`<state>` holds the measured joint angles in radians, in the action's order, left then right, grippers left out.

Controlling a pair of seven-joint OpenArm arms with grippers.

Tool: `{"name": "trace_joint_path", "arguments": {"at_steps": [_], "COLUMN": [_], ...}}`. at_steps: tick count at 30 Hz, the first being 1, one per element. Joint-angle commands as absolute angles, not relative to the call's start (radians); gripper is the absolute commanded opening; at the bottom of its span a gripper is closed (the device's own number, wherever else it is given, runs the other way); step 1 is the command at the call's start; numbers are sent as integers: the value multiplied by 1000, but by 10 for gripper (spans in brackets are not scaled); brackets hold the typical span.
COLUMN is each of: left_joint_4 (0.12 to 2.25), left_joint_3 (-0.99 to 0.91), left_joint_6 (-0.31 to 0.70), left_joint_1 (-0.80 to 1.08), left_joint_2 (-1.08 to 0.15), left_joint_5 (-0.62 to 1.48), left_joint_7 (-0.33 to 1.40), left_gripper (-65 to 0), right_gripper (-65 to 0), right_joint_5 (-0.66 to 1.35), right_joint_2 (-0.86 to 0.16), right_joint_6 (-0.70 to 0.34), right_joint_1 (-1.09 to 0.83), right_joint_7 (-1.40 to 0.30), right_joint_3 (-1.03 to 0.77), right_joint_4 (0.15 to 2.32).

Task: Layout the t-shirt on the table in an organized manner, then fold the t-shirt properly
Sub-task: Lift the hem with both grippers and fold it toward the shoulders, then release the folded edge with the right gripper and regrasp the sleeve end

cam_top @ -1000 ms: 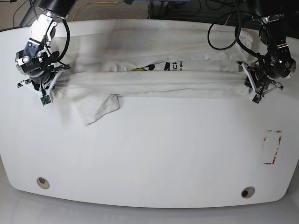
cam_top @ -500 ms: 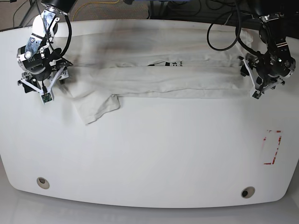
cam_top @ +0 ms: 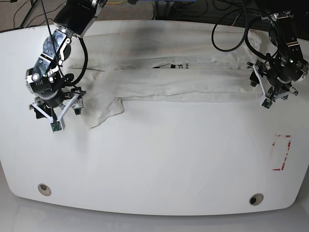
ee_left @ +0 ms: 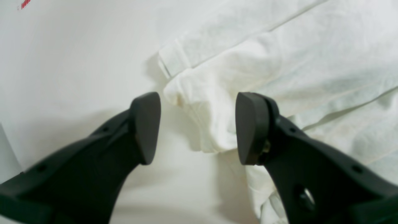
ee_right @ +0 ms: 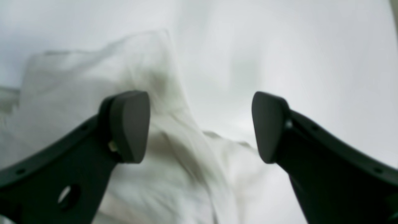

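White table (cam_top: 159,164) lies bare up front; beyond it the t-shirt (cam_top: 178,82) sits as a long folded band. I see both the left gripper (ee_left: 198,127) and right gripper (ee_right: 200,126) released, so I'd regrasp next for the cross fold.

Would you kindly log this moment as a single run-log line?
left pincer: open, at shirt edge | right pincer: open, over cloth | t-shirt: folded lengthwise, one sleeve sticking out | table: white
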<state>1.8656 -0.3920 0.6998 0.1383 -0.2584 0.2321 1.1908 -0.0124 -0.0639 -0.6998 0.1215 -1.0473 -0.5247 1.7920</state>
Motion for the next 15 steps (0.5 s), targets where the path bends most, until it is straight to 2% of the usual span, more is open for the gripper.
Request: {"name": "trace_joint_path", "arguments": {"at_steps": [1,7,15], "left_joint_4": [1886,1886,1886], "left_joint_3": [-398,-398,-398], "left_joint_6": [698,698,698], "left_joint_1": [130,130,130], "left_joint_2": [-272,-272,-272], "left_joint_5": [236,236,236], "left_joint_7": [1185,1185,1182], "left_gripper": [-290,-290,-290], "right_gripper": [-160,-162,-162], "right_joint_5": [-4,-4,-4], "right_joint_2": [-71,-76,-101], "right_joint_6": [-698,-698,-698], "right_joint_1": [189,285,328], "right_joint_7": [-1027,-958,-886], "right_joint_3": [-526,-532,-529], "right_joint_4": [1702,1498,1336]}}
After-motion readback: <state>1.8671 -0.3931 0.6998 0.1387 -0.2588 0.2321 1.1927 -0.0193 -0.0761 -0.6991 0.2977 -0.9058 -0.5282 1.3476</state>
